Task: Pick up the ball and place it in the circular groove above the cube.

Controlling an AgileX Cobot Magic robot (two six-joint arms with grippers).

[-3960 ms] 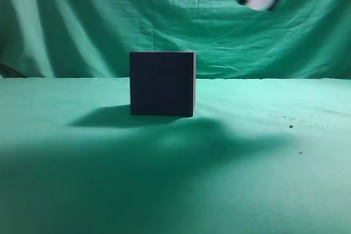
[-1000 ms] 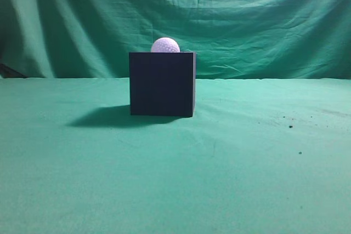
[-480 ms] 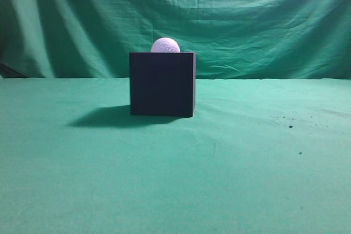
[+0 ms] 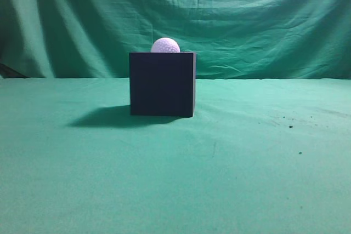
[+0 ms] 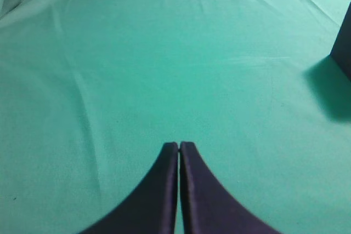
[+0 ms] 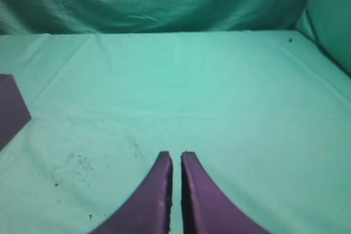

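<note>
The white dimpled ball (image 4: 165, 45) sits on top of the dark cube (image 4: 162, 84), partly sunk behind its top edge, in the exterior view. The cube's edge also shows at the right of the left wrist view (image 5: 344, 47) and at the left of the right wrist view (image 6: 10, 110). My left gripper (image 5: 179, 145) is shut and empty over bare green cloth. My right gripper (image 6: 176, 155) is shut and empty over the cloth, away from the cube. Neither gripper shows in the exterior view.
Green cloth (image 4: 247, 163) covers the table and hangs as a backdrop (image 4: 258, 15). Small dark specks (image 4: 290, 126) lie on the cloth at the right; they also show in the right wrist view (image 6: 77, 163).
Four seconds ago my right gripper held the ball high at the upper right. The ball now rests on the cube and no gripper shows in the exterior view. Neither the ball nor the cube moved in the last second.
</note>
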